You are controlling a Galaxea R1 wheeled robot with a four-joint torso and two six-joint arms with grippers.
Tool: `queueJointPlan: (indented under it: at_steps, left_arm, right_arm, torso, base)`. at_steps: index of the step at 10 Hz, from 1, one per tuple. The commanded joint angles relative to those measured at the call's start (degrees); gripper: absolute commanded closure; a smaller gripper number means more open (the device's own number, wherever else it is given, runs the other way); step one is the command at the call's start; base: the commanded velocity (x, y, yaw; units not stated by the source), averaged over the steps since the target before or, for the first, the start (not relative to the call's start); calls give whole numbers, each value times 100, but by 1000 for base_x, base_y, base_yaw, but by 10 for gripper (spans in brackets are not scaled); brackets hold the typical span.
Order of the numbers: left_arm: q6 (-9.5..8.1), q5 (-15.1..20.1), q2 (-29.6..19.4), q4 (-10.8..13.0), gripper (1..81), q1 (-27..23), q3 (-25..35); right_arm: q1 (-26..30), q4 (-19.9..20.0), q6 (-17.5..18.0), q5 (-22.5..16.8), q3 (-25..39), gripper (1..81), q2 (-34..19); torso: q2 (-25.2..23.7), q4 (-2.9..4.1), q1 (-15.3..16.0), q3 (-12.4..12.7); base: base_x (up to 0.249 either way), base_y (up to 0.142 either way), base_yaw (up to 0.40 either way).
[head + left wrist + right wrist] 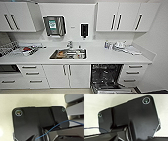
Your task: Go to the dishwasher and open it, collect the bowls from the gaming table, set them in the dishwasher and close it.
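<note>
In the head view the dishwasher [107, 76] stands open under the white counter, right of the sink cabinet. Its dark interior with racks shows, and its door [111, 90] is folded down toward me at the picture's lower edge. The bowls and the gaming table are out of view. Both wrist views look past the robot's own dark plate at a pale floor.
A white counter [100, 56] runs across with a steel sink [68, 54] in its middle. A dish rack [29, 50] sits at left, bottles and cloths [120, 46] at right. White wall cabinets hang above; drawers [32, 76] and doors [66, 75] fill the base. A wall closes the right side.
</note>
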Motion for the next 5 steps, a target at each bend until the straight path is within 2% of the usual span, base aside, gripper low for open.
queueJointPlan:
  at_steps: [1,5]
  left_arm:
    - [13,291,-52,50,10,-230,53]
    - [13,291,-52,50,10,-212,53]
  right_arm:
    - [272,8,-74,-348,21,10,-15]
    - [272,8,-74,-348,21,10,-15]
  torso:
    - [557,0,-360,350]
    - [1347,0,-874,828]
  base:
    - [0,0,0]
    - [0,0,0]
